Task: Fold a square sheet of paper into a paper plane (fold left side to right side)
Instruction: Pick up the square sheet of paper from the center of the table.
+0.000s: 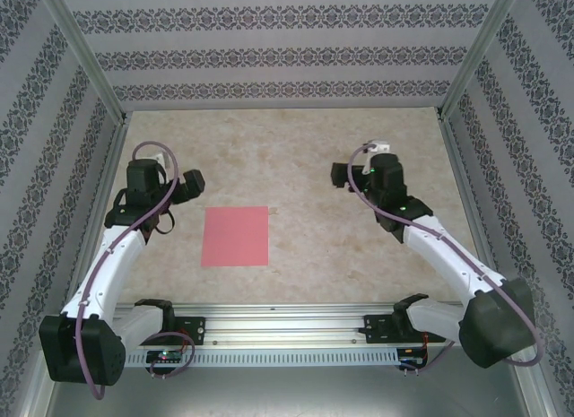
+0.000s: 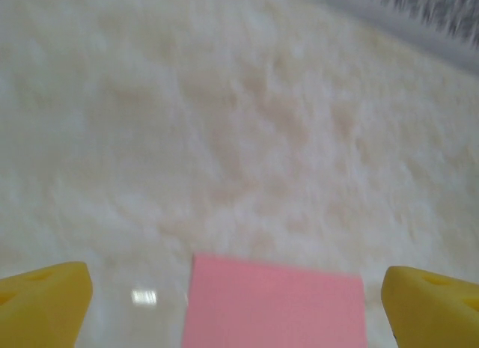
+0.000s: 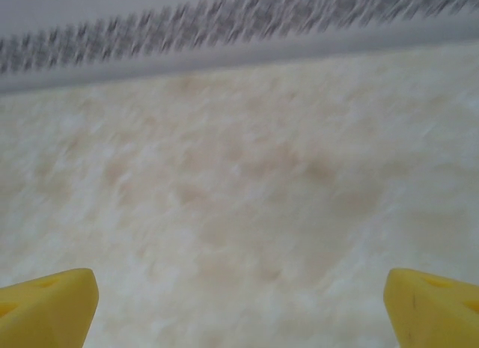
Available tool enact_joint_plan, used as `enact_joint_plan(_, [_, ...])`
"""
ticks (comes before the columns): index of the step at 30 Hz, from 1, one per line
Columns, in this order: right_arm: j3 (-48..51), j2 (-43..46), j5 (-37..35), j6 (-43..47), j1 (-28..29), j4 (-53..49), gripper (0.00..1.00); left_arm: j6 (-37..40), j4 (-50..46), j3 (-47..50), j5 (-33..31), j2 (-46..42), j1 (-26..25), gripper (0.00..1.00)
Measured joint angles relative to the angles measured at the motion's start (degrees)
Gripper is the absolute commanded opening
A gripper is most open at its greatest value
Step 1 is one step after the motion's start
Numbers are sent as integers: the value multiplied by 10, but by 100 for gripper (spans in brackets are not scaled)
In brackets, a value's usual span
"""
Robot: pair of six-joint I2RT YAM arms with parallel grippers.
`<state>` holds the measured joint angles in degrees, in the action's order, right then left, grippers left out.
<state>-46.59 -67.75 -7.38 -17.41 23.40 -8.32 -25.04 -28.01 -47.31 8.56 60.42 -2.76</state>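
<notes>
Pink-red paper lies flat on the table, an unfolded plain square between the 2 arms and nearer the left one. It looks thin, very light and limp rather than stiff. All 4 edges lie flush to the smooth surface, so getting under it will be awkward. I judge it will slide if pushed and crease wherever it is pinched.

The left tool hangs just beside the sheet's far left corner, jaws spread wide and holding nothing. From its wrist camera, the paper's edge sits between the yellow fingertips. The right tool is well apart from the sheet, off to its far right above bare table, also released and empty.

For the left-to-right fold I would take the left edge near a corner with a shallow pinch and lift it gently. The right tool should pin the right side so the sheet cannot skate.
</notes>
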Motion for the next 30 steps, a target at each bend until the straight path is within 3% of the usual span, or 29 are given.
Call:
enact_joint_plan(6, [-67,-122,-7,-85,133,-83,98,-56,-139,41,129,-6,0,96])
enact_joint_plan(13, [-217,-323,-6,-139,237,-124,94,-86,-170,109,223,-24,0,87])
enact_joint_plan(22, [-386,-493,3,-149,257,-165,93,-96,-132,128,275,40,-3,84])
enact_joint_plan(30, [-434,-546,4,-149,257,-199,93,-92,-87,126,287,127,-3,82])
